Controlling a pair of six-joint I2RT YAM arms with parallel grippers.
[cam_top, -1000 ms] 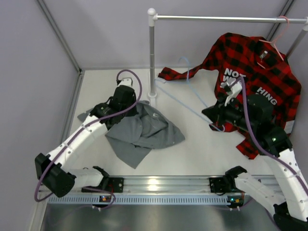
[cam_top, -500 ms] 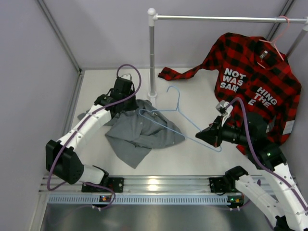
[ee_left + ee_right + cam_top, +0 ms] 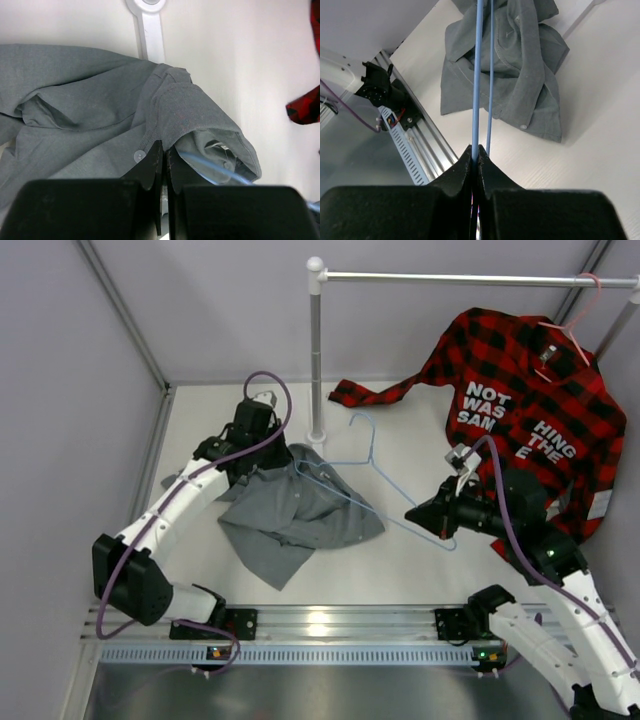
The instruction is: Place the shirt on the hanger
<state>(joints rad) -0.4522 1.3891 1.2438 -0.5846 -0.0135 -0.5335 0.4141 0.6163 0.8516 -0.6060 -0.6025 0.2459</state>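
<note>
The right end effector (image 3: pixel 475 150) is pinched shut on the thin blue hanger (image 3: pixel 477 75) and holds it out toward the grey shirt (image 3: pixel 290 515). The left end effector (image 3: pixel 163 147) is closed on the shirt's edge, next to a small button (image 3: pixel 138 155). The shirt lies crumpled on the table (image 3: pixel 420 580) by the pole (image 3: pixel 316 360). Only the left wrist view shows the hanger's blue tip inside a fold of the shirt

The left arm (image 3: pixel 172 508) and the right arm (image 3: pixel 590 612) have white rounded shells and black joints. A purple cable (image 3: pixel 268 392) runs along each. The fingers (image 3: pixel 150 165) are black.
</note>
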